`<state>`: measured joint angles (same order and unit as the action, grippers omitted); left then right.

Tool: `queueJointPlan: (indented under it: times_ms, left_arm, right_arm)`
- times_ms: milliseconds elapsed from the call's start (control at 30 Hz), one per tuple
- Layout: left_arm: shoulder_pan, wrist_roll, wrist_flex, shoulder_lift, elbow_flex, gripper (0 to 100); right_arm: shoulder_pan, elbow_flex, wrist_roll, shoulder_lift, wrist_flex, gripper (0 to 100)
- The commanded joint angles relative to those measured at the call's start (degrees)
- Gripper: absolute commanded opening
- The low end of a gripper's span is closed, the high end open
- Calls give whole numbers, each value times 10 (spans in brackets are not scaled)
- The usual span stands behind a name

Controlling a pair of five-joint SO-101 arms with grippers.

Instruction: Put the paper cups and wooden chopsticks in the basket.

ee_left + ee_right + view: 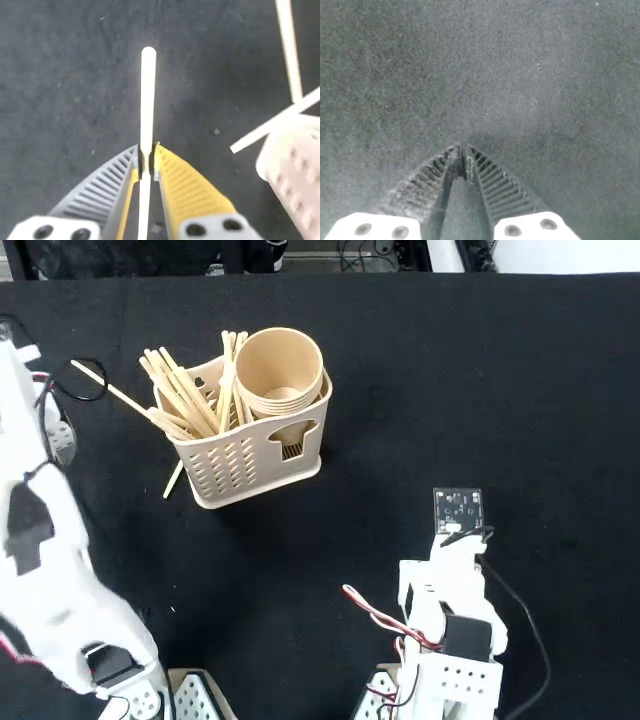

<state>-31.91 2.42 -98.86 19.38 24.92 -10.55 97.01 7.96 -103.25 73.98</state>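
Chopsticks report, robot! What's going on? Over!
Left end effector shut on one chopstick. Right end effector shut, empty. Paper cups already in basket.

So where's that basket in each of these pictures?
High view: the basket stands left of centre, holding paper cups and chopsticks.
Left wrist view: its perforated wall sits beside the left gripper, shut on a single chopstick.
Right wrist view: the right gripper above black tabletop.
Shared landmark: that black tabletop.
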Motion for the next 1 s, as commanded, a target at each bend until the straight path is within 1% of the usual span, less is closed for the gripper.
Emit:
queueJointPlan:
  times_ms: [0,133,267,600,767,967]
  left_arm:
    - [16,5,11,-196,-94,29]
    - [41,5,11,-301,-149,29]
    - [60,8,11,-372,-182,29]
    - [51,4,7,-469,-208,28]
    - [55,4,14,-490,-196,28]
    - [56,9,19,-542,-126,28]
  right_arm:
    - [6,-5,-2,-38,2,13]
    - [6,-5,-2,-38,2,13]
    - [6,-5,-2,-38,2,13]
    - [6,-5,-2,-38,2,13]
    - [6,-5,-2,-38,2,13]
    - [6,-5,-2,-38,2,13]
